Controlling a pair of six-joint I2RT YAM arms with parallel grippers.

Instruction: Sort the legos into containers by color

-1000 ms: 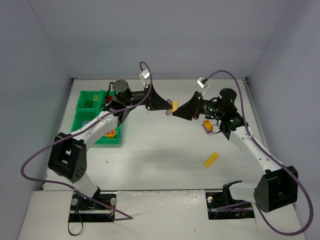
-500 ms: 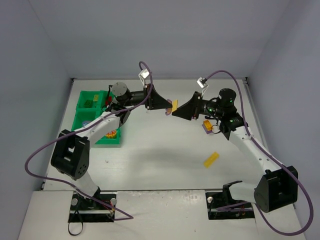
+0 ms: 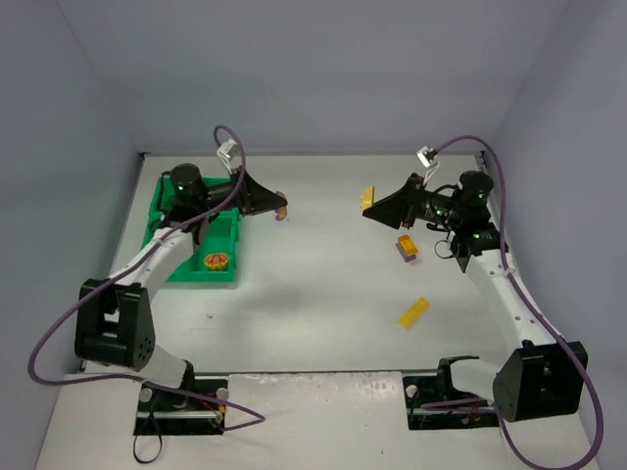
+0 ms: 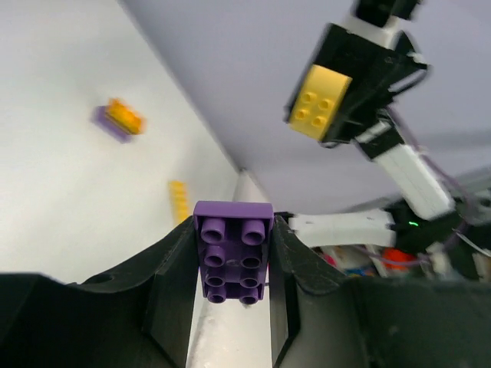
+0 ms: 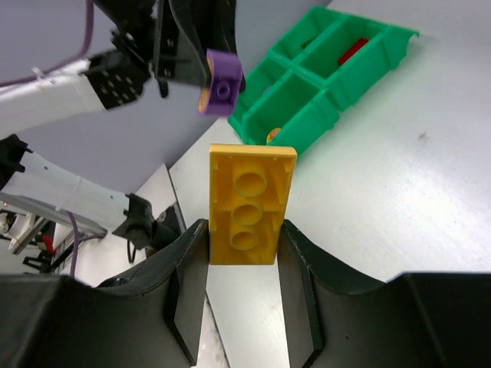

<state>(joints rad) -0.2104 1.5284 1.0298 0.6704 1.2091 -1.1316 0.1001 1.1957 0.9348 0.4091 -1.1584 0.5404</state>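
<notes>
Two grippers hover over the table [image 3: 313, 294]: the left gripper [image 3: 278, 209] just beside the tray [image 3: 201, 272], the right gripper [image 3: 369, 200] well apart from it. A stacked pair [image 3: 405, 246] and a yellow bar [image 3: 413, 312] lie loose.

Left wrist: its fingers [image 4: 176, 284] clamp a purple brick [image 4: 234, 249] by its sides.

Right wrist: its fingers [image 5: 188, 291] pinch a yellow brick [image 5: 249, 203]. Either smooth-sided grip could slip mid-air and drop its brick outside the right compartment.

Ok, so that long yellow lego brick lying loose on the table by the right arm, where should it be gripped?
Take the long yellow lego brick at mid-length, fingers closing across its narrow width, coming straight down from above. It lies flat and diagonal on the white table, long sides clear of anything. The nearer right gripper would probably suit, once rid of its yellow plate.
</notes>
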